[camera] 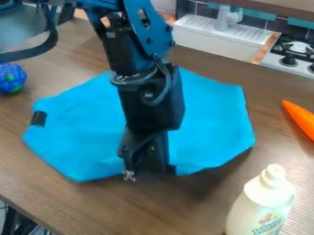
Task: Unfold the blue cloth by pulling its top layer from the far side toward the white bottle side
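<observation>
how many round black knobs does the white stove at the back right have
2 in view: one round black knob on the front of the white stove, another knob to its right, cut by the picture's edge. More may be hidden beyond.

the cloth [80,128] is plain bright blue. the gripper [145,174] is black. the ball [11,79] is dark blue with green spots. the pointy thing [302,121] is orange. the bottle [250,209] is creamy white. the table [184,209] is streaky brown.
</observation>
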